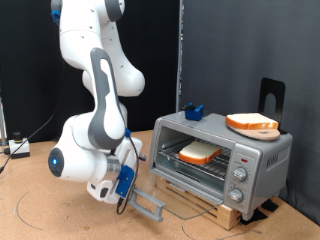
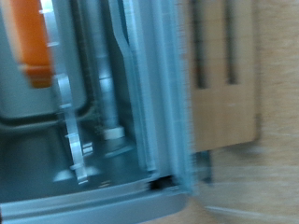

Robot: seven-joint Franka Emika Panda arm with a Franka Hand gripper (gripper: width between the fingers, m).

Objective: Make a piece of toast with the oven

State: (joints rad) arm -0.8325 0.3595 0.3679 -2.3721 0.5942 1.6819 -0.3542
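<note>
Pale square slice of toast lies on the wire rack inside the small silver toaster oven. Grey bar handle sits at the jaws of the gripper; grip state unreadable. Door swing should follow the hinge arc, slowly.

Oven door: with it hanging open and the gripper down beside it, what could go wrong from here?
1. The gripper sits low at the open door, so a careless move might knock or strain it.
2. A second bread slice on the pale pink plate rests atop the oven; a jolt could slide it off.
3. The toast lies near the rack's front and may shift.
</note>
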